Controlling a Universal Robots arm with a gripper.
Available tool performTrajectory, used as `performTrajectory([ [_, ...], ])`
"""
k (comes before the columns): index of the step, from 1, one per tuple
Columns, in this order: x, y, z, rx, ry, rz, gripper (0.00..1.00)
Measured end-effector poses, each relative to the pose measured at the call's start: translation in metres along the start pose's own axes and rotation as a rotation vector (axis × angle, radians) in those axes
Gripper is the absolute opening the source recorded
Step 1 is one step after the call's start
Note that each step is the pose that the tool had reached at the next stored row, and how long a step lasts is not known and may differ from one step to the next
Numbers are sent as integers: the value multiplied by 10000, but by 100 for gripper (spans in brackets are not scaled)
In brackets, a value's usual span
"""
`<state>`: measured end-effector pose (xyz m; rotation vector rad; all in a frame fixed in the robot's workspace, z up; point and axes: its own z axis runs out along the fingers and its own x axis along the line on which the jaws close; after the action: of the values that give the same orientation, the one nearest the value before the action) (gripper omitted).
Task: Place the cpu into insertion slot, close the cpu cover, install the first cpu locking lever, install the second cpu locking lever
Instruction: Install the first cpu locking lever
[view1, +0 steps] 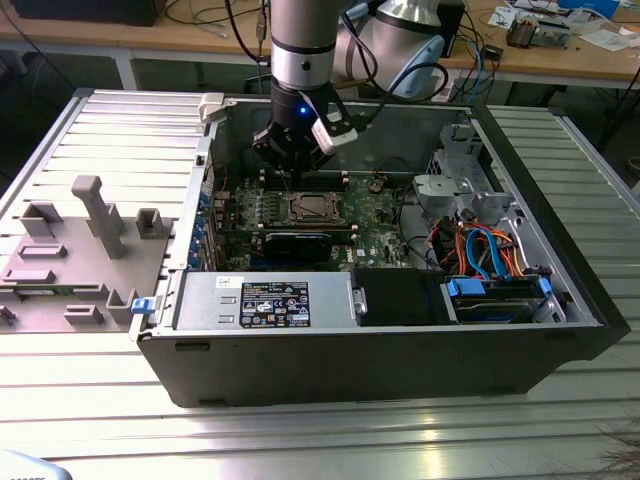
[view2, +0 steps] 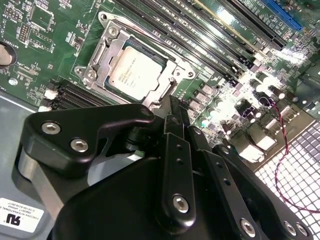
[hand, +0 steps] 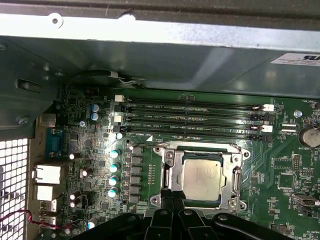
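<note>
The cpu, a dull silver square, lies flat in the insertion slot on the green board. The cpu cover is down around the chip as a silvery frame. My gripper hangs just above the board at one edge of the socket. Its black fingers are pressed close together with nothing visible between them. Whether the tips touch a locking lever cannot be told.
Long memory slots run beside the socket, with capacitors and rear ports further along. A black expansion card, a power supply and coloured cables crowd the case. A grey fixture lies at the exterior view's left.
</note>
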<state>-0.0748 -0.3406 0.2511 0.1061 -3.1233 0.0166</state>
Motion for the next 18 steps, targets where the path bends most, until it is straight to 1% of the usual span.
performTrajectory([
  [18,62,4,1,0,0,0,11],
])
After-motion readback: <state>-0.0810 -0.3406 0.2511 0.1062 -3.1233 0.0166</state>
